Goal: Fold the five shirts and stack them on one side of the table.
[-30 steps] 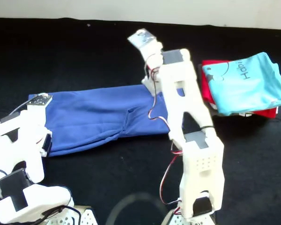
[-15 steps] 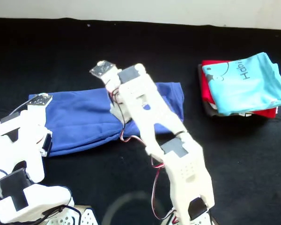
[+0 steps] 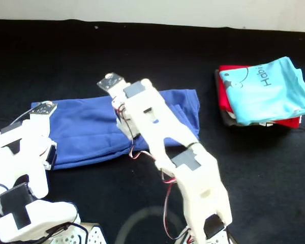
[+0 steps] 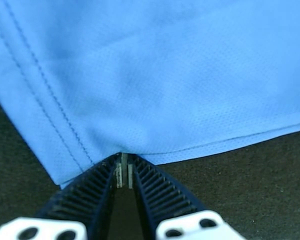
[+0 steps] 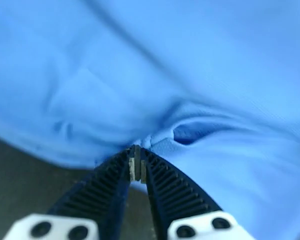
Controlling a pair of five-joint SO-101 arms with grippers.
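Note:
A blue shirt [image 3: 86, 127] lies folded into a long strip across the middle of the black table [image 3: 142, 51]. My left gripper [image 4: 123, 172] is shut on the shirt's hemmed corner [image 4: 75, 165] at its left end, under the left arm [image 3: 25, 147]. My right gripper [image 5: 136, 167] is shut on a bunched fold of the blue shirt [image 5: 190, 75]. In the high view the right arm [image 3: 157, 132] reaches over the shirt's middle, hiding the pinched spot. The shirt's right end [image 3: 185, 104] lies doubled back on itself.
At the right of the table sits a stack of folded shirts [image 3: 264, 94], a light blue one on top of a red one [image 3: 224, 94] and a dark one. Bare black tabletop lies behind and in front of the blue shirt.
My right gripper has moved leftward and closed on a fold of the shirt. The left arm has stayed put.

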